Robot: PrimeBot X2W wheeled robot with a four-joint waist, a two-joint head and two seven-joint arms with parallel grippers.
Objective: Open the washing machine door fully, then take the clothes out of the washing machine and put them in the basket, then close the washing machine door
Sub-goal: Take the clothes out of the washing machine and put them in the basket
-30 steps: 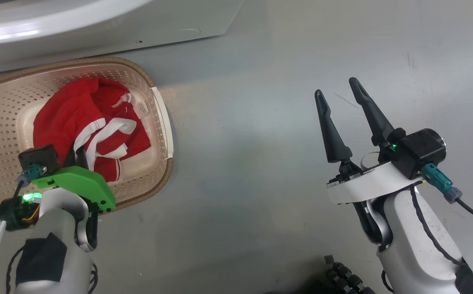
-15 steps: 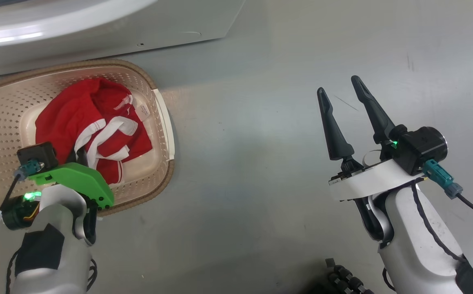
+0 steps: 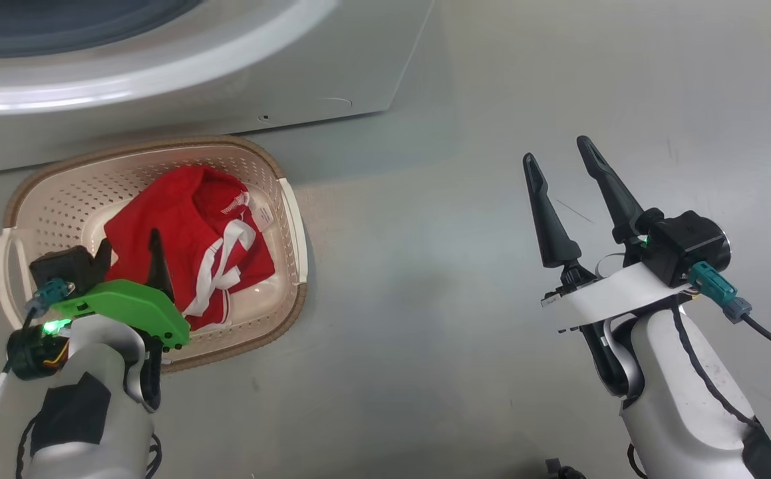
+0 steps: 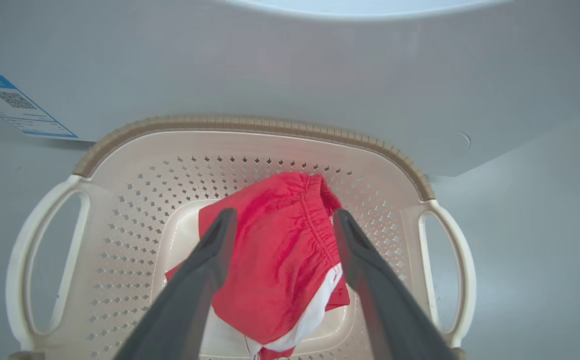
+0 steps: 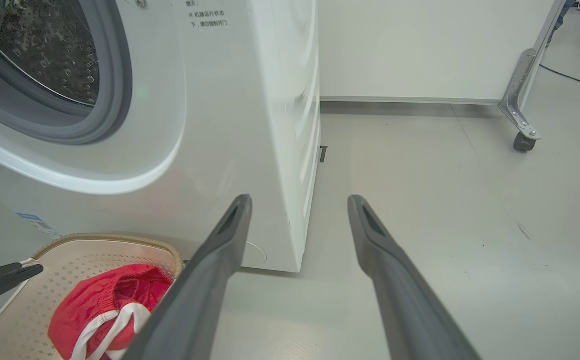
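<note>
Left wrist view: clothes [image 4: 274, 260] lie in the basket [image 4: 249, 125] between wide, empty left fingers [image 4: 204, 270]; right fingers [image 5: 219, 250] also wide; door closing apparently left.

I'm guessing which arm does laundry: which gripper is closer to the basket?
Left. The left gripper hangs open right over the basket and clothes; the right gripper is open off to the side, above the floor.

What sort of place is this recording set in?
Probably a lab or test space staged for laundry, not a home: a washing machine stands on a bare grey floor, the basket in front of it, and a plain white panel on a castor stands nearby.
</note>
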